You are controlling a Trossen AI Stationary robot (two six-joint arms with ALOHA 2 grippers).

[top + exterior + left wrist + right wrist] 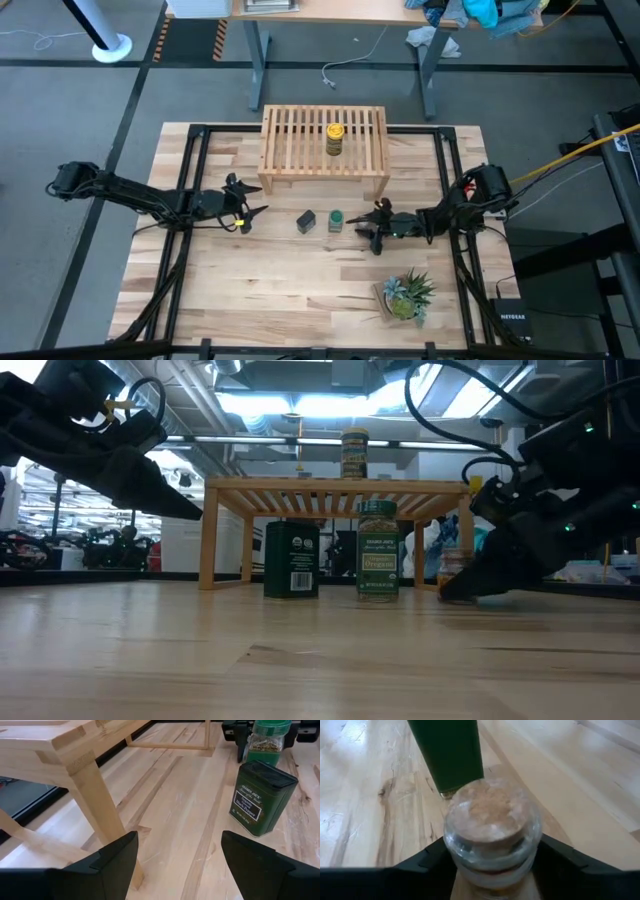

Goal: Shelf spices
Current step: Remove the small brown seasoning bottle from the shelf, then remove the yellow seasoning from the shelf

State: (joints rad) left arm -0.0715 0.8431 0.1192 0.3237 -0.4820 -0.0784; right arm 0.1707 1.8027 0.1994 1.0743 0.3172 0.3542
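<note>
The light-wood shelf (pixel 325 148) stands at the far middle of the table, with the yellow-lidded jar (pixel 334 138) upright on its slats. In front of it the dark tin (pixel 306 221) and the green-lidded jar (pixel 335 221) stand on the tabletop. The tiny clear jar (pixel 492 827) stands just right of them, between the fingers of my open right gripper (pixel 372 228), which is low over the table. My left gripper (pixel 245 212) hangs open above the table, near the shelf's left front leg (pixel 102 815), with nothing in it. My right gripper has one finger on each side of the tiny jar's glass body (pixel 465 857), coming slanting down from the table's right. Whether the fingers (pixel 565 862) touch the glass, I cannot tell. The jar stands upright on the table (pixel 452 572).
A small potted green plant (pixel 405 295) stands near the table's front right. Bare wood lies in front of the spices and under the shelf. A black frame (pixel 195 180) runs along the table's edges.
</note>
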